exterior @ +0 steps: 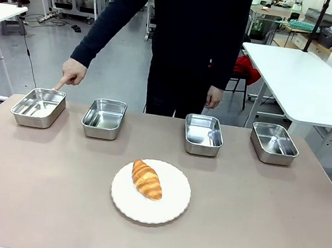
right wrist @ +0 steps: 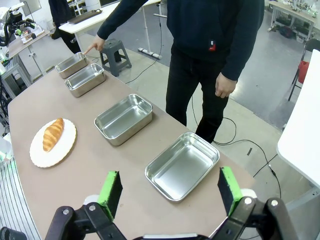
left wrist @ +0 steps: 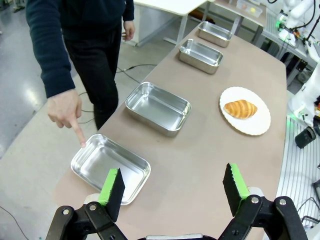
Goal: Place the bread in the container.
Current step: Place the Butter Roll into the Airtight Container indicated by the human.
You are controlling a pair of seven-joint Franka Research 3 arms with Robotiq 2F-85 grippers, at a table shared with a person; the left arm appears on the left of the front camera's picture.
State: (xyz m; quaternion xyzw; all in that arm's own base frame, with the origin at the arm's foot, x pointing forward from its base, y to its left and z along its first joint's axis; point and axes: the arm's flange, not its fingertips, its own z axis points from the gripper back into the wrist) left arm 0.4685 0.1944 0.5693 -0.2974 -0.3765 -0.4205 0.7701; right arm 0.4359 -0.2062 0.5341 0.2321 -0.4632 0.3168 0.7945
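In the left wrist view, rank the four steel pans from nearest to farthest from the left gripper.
1. Pointed-at pan, right before the left gripper.
2. Second pan, next along the edge.
3. Third pan, farther along.
4. Fourth pan, far end.

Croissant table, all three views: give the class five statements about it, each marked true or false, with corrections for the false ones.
1. The croissant lies on the white plate. True.
2. The person's hand points at the pan on the robot's far left. True.
3. That pan holds bread. False: it is empty.
4. The left gripper is shut on the croissant. False: it is open and empty.
5. The plate sits inside a pan. False: it rests on the table.
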